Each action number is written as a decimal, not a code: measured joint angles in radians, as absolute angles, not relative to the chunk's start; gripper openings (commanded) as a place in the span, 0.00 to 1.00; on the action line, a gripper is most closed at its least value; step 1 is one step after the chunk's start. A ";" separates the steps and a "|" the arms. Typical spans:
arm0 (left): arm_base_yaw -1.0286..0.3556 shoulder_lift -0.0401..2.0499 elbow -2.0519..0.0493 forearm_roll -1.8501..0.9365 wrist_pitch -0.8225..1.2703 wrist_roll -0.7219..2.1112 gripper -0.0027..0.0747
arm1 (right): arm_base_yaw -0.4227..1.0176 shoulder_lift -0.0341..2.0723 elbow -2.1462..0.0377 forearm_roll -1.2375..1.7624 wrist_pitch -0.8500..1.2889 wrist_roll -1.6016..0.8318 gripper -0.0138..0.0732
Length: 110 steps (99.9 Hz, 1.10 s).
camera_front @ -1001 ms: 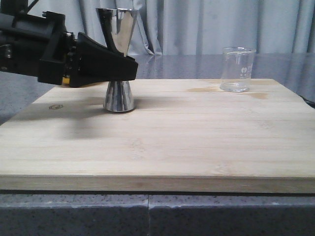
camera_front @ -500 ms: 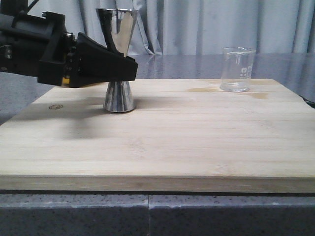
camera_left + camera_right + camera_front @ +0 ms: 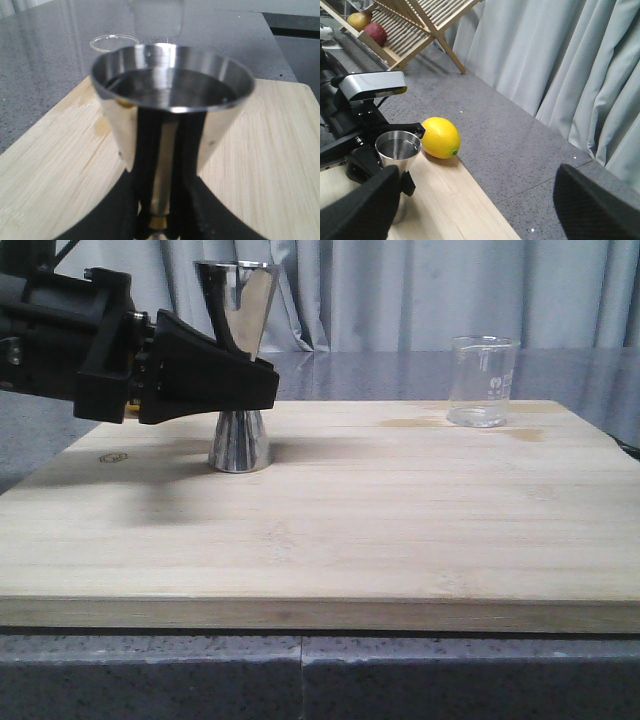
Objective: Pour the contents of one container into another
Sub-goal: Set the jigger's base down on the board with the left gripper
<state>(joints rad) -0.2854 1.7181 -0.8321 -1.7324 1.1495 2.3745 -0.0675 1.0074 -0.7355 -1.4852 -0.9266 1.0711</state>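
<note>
On the wooden board (image 3: 330,530) in the front view, a steel jigger (image 3: 240,365) stands upright toward the left, its base resting on the wood, and the left gripper (image 3: 262,383) reaches in from the left with its black fingers closed around the narrow waist. A small glass beaker (image 3: 482,381) stands upright well apart, at the board's far right; it looks empty or nearly so, though that is hard to judge. Faint white print marks the beaker's wall and a small stamped logo sits near the board's left edge, both too small to read. From the left wrist view, the jigger's open cup fills the picture, with what looks like liquid inside, and dark fingers (image 3: 187,150) press either side of the stem just above its gold band; the beaker's rim (image 3: 113,41) shows beyond. From the right wrist view, the right gripper (image 3: 480,210) hangs above the scene with its two fingers spread wide, holding nothing; below are the jigger, a lemon (image 3: 440,137) on a corner of the board, and a wooden rack (image 3: 415,30) holding fruit. No writing is legible here. The risk, as I judge it, is that the tall, narrow jigger tips or slips in the grip if lifted quickly, spilling its contents across the board, or that pouring misses the distant beaker's small mouth.
</note>
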 measured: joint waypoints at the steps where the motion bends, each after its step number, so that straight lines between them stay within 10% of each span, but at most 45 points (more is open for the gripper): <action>1: -0.285 1.718 -0.832 -1.735 1.152 2.376 0.01 | -0.067 1.007 -0.735 -1.485 -0.927 1.071 0.78; 110: -0.285 1.741 -0.809 -1.784 1.183 2.401 0.01 | -0.067 1.007 -0.735 -1.486 -0.927 1.072 0.78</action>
<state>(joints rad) -0.2854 1.7409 -0.8089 -1.7843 1.1826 2.4013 -0.0675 1.0074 -0.7355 -1.4855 -0.9266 1.0722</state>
